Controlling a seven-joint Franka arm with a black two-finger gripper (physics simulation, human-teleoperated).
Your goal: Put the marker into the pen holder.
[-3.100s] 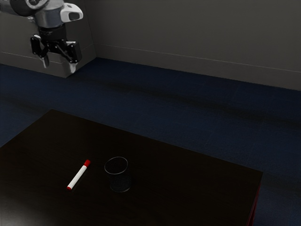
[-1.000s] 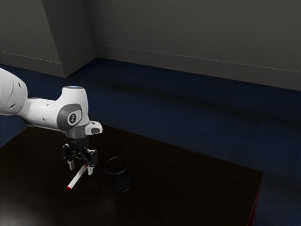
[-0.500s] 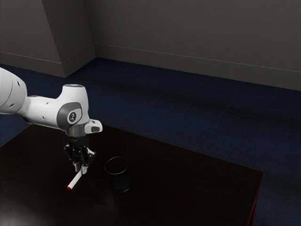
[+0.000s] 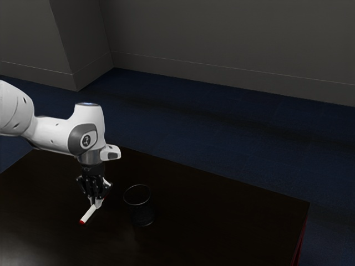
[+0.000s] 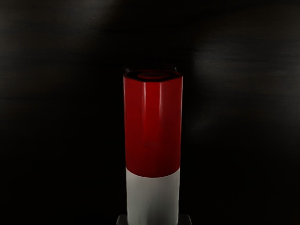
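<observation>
One marker (image 4: 89, 214) was clamped, with the lift to be judged next

The marker was gripped by the gripper (image 4: 96, 204), its fingertips pressed on both sides of the white barrel close to the red cap (image 5: 153, 126). Low over the table (image 4: 194, 221), the barrel was slanted toward 7 o'clock in the exterior view; whether it was wholly borne by the table could not be told. The pen holder (image 4: 140, 211) was placed at about 3 o'clock from the fingertips, upright and apart from the marker.

For a sound lift, firm pressure was needed before any sideways travel, since the long free end could be swung or twisted by its own weight. A straight rise was called for until the rim (image 4: 137, 185) could be cleared; only then was the barrel to be turned upright, free end down, and centred over the opening, lest the holder be tipped.
</observation>
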